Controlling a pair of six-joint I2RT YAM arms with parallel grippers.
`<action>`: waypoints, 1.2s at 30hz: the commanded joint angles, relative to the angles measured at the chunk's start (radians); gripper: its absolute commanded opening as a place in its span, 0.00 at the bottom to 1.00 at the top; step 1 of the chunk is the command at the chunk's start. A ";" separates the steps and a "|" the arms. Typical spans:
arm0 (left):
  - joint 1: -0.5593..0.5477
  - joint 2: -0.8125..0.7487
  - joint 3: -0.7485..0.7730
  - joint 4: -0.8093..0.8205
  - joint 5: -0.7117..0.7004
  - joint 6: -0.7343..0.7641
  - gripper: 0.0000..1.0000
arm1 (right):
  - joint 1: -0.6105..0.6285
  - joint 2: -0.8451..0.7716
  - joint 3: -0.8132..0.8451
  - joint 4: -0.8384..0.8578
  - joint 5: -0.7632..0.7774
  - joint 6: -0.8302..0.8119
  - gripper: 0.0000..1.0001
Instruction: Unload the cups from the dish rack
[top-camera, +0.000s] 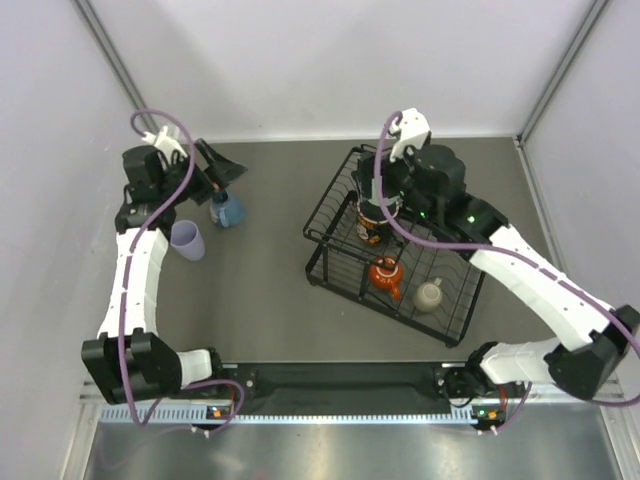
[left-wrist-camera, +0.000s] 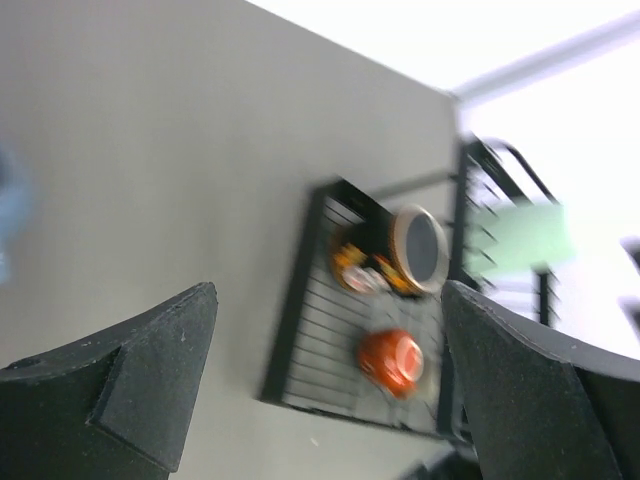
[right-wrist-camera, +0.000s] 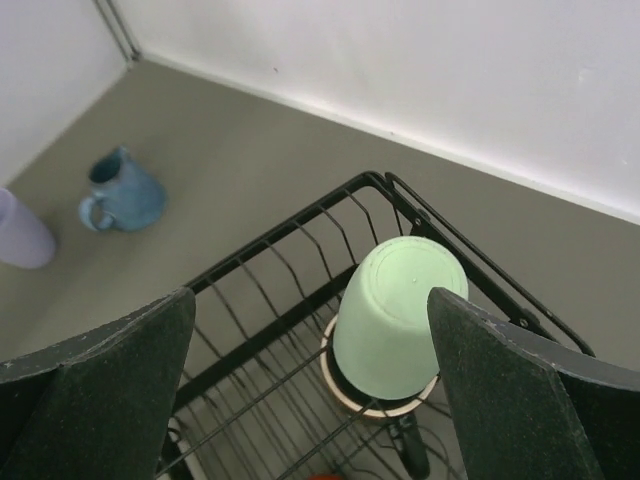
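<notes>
Mint-green tumbler (right-wrist-camera: 400, 315): inverted in dish rack (right-wrist-camera: 280, 235) corner, perched on the upper shelf above another cup. Likely light, smooth, slippery plastic, so pinch mid-wall. Right gripper (right-wrist-camera: 310, 300) wide, empty, above it. Left gripper (left-wrist-camera: 328, 290) wide, empty.

The grey table (top-camera: 270, 270) bears the dish rack (top-camera: 316, 224) at right, with the blue mug (top-camera: 228, 210) and lavender tumbler (top-camera: 188, 240) at left.
</notes>
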 joint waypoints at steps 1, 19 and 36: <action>-0.064 -0.012 -0.045 0.170 0.148 -0.070 0.99 | -0.032 0.056 0.110 -0.064 -0.022 -0.060 1.00; -0.096 -0.164 -0.252 0.385 0.191 -0.205 0.97 | -0.170 0.150 0.114 -0.125 -0.174 -0.065 1.00; -0.096 -0.211 -0.256 0.378 0.196 -0.208 0.96 | -0.180 0.219 0.110 -0.125 -0.171 -0.106 0.78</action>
